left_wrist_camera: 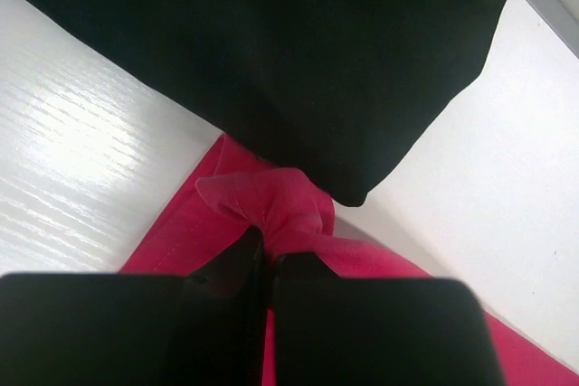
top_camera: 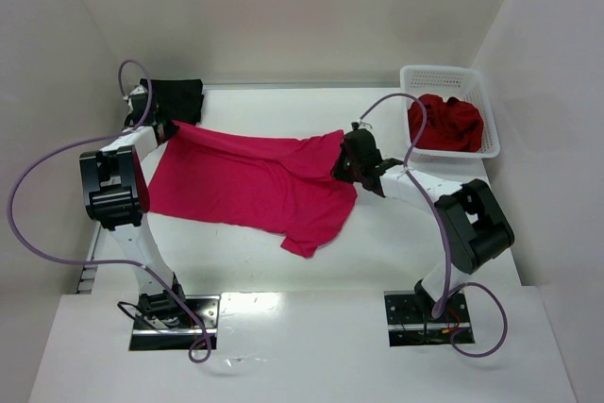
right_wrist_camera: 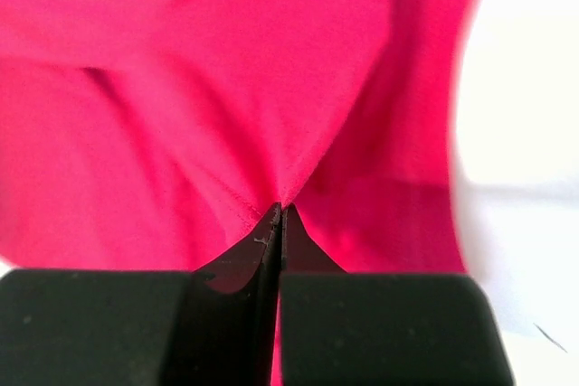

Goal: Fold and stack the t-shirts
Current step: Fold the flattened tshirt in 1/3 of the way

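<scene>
A crimson-pink t-shirt (top_camera: 250, 181) hangs stretched between my two grippers above the white table, its lower part draping down to the tabletop. My left gripper (top_camera: 162, 129) is shut on the shirt's left corner, the cloth (left_wrist_camera: 271, 205) bunching at its fingertips. At the shirt's right edge my right gripper (top_camera: 347, 159) is shut on a pinch of the cloth (right_wrist_camera: 271, 88). A folded black t-shirt (top_camera: 179, 98) lies at the back left, filling the top of the left wrist view (left_wrist_camera: 271, 51). Darker red t-shirts (top_camera: 445, 123) lie heaped in the basket.
A white lattice basket (top_camera: 439, 75) stands at the back right against the wall. White walls close in the table on three sides. Purple cables loop off both arms.
</scene>
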Action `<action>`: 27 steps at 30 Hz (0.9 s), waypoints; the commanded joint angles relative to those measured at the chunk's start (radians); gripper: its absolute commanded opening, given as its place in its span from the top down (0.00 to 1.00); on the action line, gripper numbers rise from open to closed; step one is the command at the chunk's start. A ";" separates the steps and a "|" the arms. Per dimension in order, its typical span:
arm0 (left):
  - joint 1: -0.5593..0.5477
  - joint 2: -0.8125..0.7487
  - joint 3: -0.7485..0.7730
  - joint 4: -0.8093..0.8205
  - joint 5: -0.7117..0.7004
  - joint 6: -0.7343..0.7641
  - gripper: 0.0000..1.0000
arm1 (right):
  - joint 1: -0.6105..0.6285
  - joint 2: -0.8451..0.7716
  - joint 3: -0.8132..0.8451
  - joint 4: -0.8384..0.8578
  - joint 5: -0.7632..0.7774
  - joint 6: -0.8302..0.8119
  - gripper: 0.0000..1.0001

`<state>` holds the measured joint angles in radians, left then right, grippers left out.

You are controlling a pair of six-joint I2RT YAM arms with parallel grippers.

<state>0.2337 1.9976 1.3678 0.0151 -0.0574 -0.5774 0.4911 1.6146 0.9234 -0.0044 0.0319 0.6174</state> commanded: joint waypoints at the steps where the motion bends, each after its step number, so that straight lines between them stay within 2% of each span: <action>1: 0.018 0.009 0.020 0.005 0.007 0.017 1.00 | 0.020 0.014 -0.005 -0.108 0.158 0.047 1.00; 10: 0.018 0.018 0.020 -0.040 0.016 0.017 1.00 | 0.020 0.025 -0.026 -0.108 0.180 0.048 1.00; 22: 0.036 -0.121 -0.130 -0.139 0.015 0.027 1.00 | 0.020 0.034 -0.026 -0.057 0.161 0.030 1.00; 27: 0.036 -0.122 -0.151 -0.138 0.013 0.036 1.00 | 0.020 0.034 -0.035 -0.033 0.131 0.018 1.00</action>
<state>0.2649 1.9270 1.2282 -0.1287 -0.0460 -0.5709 0.4999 1.6428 0.9058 -0.0963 0.1646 0.6533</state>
